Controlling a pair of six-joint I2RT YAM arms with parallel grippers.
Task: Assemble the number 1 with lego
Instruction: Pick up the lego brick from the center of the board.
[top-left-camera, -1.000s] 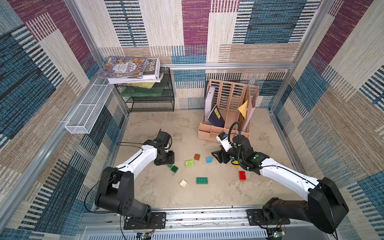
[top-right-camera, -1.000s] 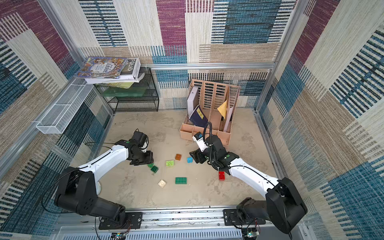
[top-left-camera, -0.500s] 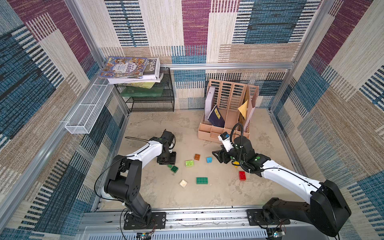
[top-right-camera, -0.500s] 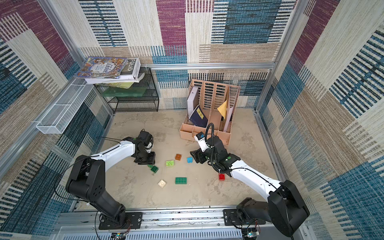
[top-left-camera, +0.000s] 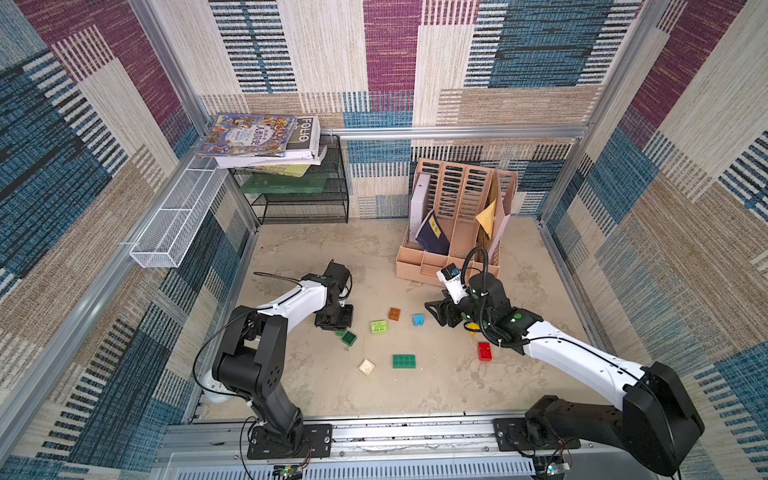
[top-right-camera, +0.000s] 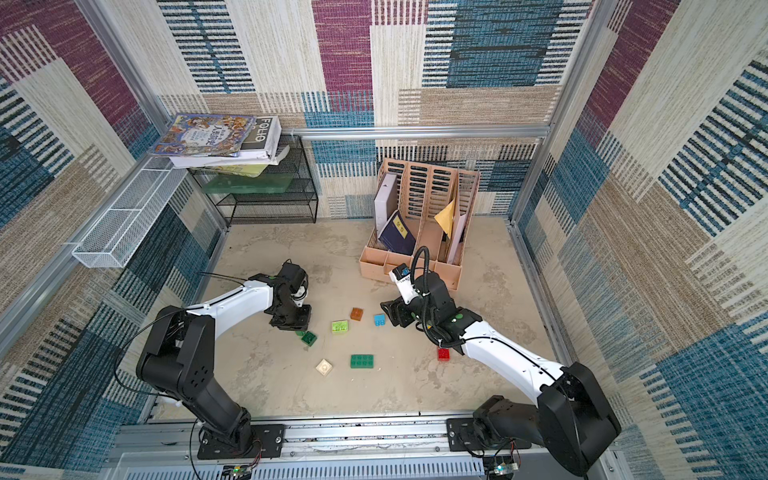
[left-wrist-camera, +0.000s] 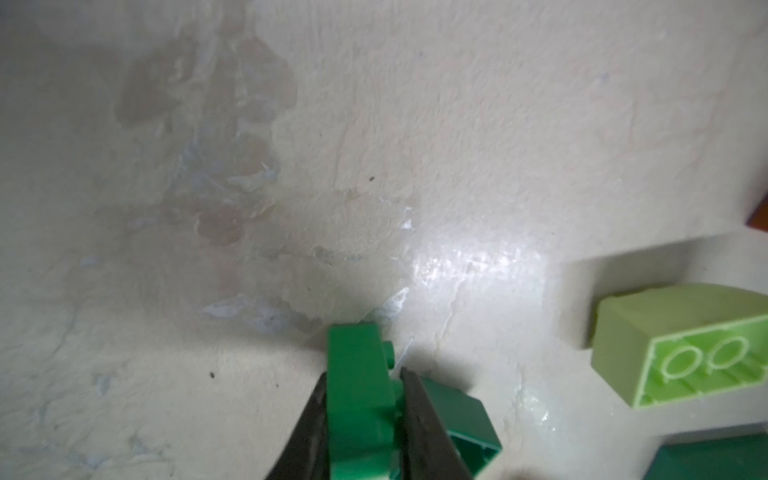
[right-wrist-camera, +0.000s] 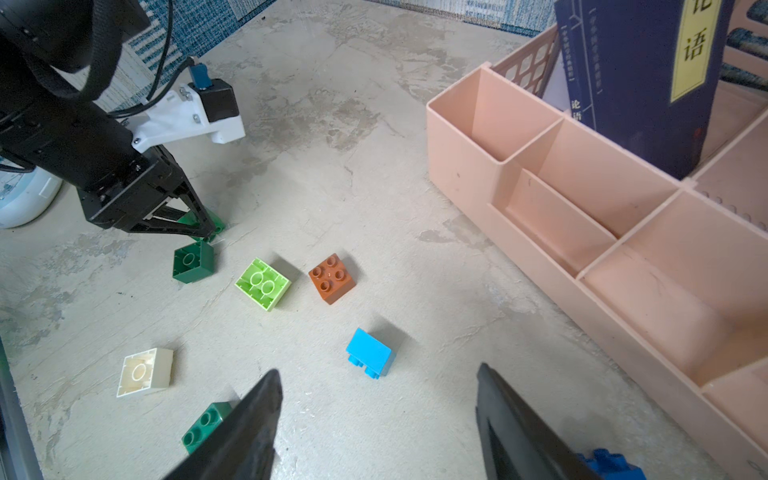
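I am only at the very start of making the number 1. No two bricks are stuck together yet, as far as I can see. They all lie loose on the surface (top-left-camera: 415, 399), apart from each other.

My left hand (left-wrist-camera: 362, 376) is pinched tight on a green brick (left-wrist-camera: 353, 353). The brick sits on its side between the fingers, with its bumps pointing sideways. I cannot tell if it is off the surface. A small dark green brick (right-wrist-camera: 193, 262) lies just beside it.

My right hand (right-wrist-camera: 377, 372) is spread wide and holds nothing. It hangs over the blue brick (right-wrist-camera: 369, 353), which is tipped on its side.

In the middle lie the lime brick (right-wrist-camera: 262, 283), upside down, and the brown brick (right-wrist-camera: 331, 278), bumps up. Nearer to my side are the cream brick (right-wrist-camera: 144, 372), the long dark green brick (top-left-camera: 404, 361) and the red brick (top-left-camera: 484, 351). A yellow brick (top-left-camera: 471, 328) peeks out from under my right arm.

So I think one brick is grabbed, and all the stacking is left to do.
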